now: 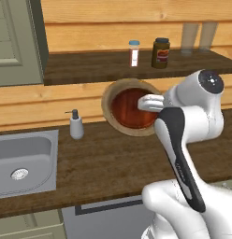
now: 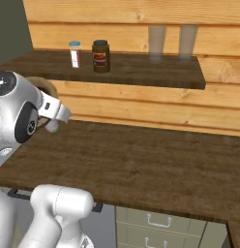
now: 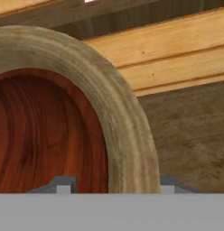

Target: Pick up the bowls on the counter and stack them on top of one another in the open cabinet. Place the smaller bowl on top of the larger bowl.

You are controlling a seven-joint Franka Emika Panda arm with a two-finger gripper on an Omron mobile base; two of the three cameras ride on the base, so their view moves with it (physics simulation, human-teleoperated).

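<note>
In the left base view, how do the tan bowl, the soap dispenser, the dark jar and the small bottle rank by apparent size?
1. tan bowl, nearest.
2. soap dispenser.
3. dark jar, farther back, so unsure against the dispenser.
4. small bottle.

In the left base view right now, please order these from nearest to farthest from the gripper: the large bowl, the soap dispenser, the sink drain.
1. The larger bowl: its rim sits between the fingers of the gripper.
2. The soap dispenser: on the counter, to the bowl's left.
3. The sink drain: far left, in the steel basin.

The arm (image 1: 183, 140) hides the larger bowl (image 1: 113, 93)'s right rim.
</note>
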